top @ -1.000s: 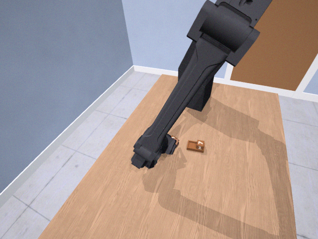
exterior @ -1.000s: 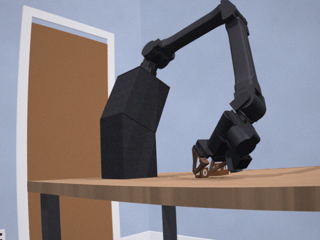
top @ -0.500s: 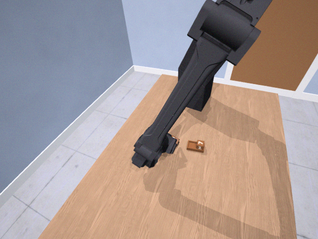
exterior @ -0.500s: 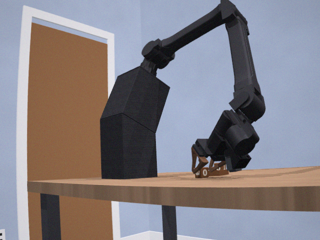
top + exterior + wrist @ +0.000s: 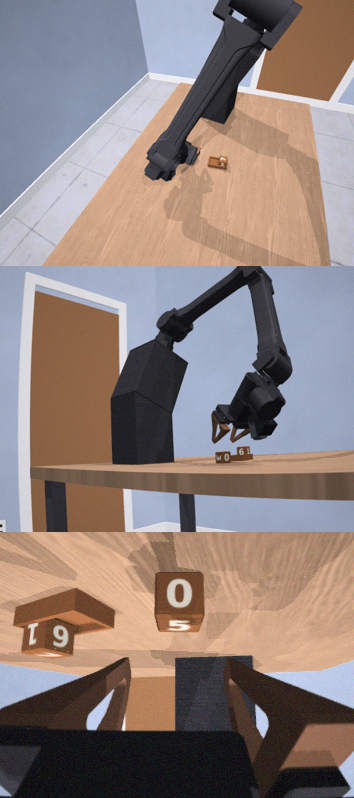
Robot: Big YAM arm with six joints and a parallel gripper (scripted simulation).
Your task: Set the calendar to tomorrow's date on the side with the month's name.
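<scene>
- Stretching across the room, the wooden table (image 5: 128, 217) (image 5: 200, 484) (image 5: 280, 582) has a pale brown top with long, wavy grain and stands on dark legs (image 5: 55, 506).
- Broad shadows (image 5: 206, 225) (image 5: 140, 562) from the arm (image 5: 200, 88) (image 5: 266, 314) lie over that wood, angular and jointed in shape.
- Beyond the table's edges I can see the floor (image 5: 94, 177), light grey tiles with thin darker joints.
- One wall (image 5: 71, 71) is a deeper grey-blue, another (image 5: 177, 37) (image 5: 320, 351) a paler blue; white skirting (image 5: 171, 78) (image 5: 200, 529) runs along the bottom.
- Set in the pale wall is a brown door (image 5: 303, 57) (image 5: 74, 380) (image 5: 150, 704) with a white frame (image 5: 258, 71) (image 5: 24, 409).
- A black pedestal (image 5: 218, 110) (image 5: 123, 449) (image 5: 195, 697) carries the arm from the table top.
- The calendar's tray (image 5: 213, 166) (image 5: 248, 457) (image 5: 95, 617) lies flat, with one cube (image 5: 222, 160) (image 5: 243, 451) (image 5: 48, 637) at one end, showing 6 and 1 on its sides and 7 on top.
- A second cube (image 5: 222, 457) (image 5: 179, 601), marked 3, 0 and 5, sits outside the tray on the wood.
- Above it hangs the gripper (image 5: 198, 151) (image 5: 222, 441) (image 5: 177, 665), fingers well over halfway apart, nothing between them.
</scene>
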